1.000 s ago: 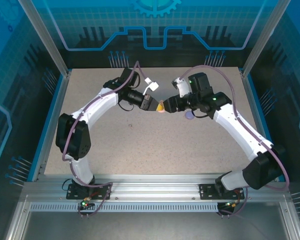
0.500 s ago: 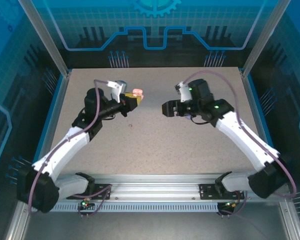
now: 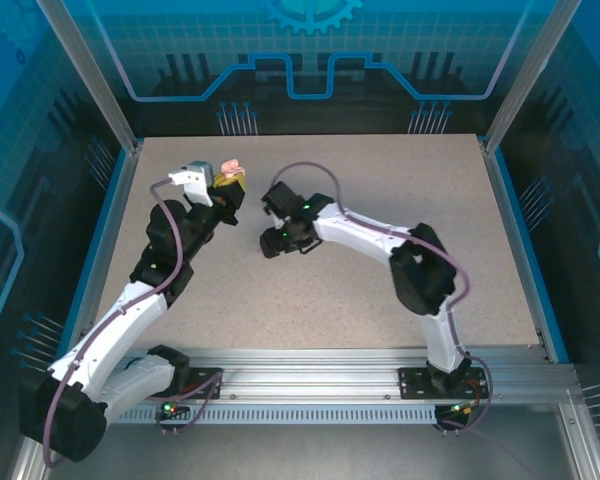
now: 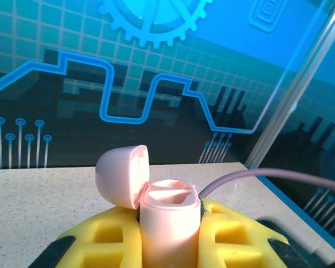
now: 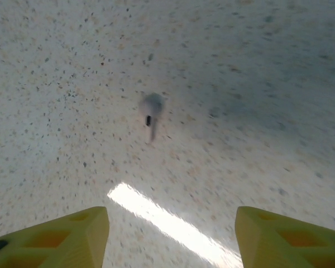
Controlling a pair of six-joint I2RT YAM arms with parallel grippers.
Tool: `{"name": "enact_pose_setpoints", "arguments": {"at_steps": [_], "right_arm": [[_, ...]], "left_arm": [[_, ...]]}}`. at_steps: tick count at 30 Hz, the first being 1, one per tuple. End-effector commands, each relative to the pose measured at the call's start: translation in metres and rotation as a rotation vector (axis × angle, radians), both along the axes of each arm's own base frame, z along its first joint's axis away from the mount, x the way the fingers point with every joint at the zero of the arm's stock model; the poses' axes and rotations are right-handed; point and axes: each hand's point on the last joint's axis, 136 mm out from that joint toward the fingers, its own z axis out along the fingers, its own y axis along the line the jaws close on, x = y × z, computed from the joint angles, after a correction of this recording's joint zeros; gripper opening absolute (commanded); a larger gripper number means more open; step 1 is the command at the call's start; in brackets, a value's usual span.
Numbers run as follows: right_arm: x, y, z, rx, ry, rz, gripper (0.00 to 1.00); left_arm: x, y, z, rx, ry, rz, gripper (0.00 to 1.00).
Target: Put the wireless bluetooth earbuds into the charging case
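left gripper [image 4: 170,237]: jaws closed on the pink charging case [image 4: 168,215], held upright, lid [image 4: 121,174] hinged open. right gripper [image 5: 172,234]: jaws well apart, holding nothing, above the table [image 5: 268,84]. one blurred stemmed earbud [image 5: 152,109] lies on the table ahead of its fingers, untouched.
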Motion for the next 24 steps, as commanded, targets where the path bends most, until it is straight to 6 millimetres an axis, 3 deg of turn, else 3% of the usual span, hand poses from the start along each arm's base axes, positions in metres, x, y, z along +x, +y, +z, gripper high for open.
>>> {"name": "enact_pose_setpoints", "arguments": {"at_steps": [1,7,12,24], "right_arm": [[-0.002,0.007,-0.016,-0.127,-0.019,0.038,0.59],[0.011,0.026,-0.041,-0.201,-0.025,0.042,0.53],[0.019,0.030,-0.055,-0.240,-0.028,0.037,0.52],[0.029,0.039,-0.071,-0.244,-0.026,0.031,0.44]], "left_arm": [[0.002,0.017,0.021,-0.052,-0.044,0.086,0.00],[-0.004,0.029,0.030,-0.071,-0.061,0.135,0.00],[-0.006,0.028,0.034,-0.081,-0.065,0.124,0.00],[-0.005,0.026,0.029,-0.094,-0.046,0.108,0.00]]}}
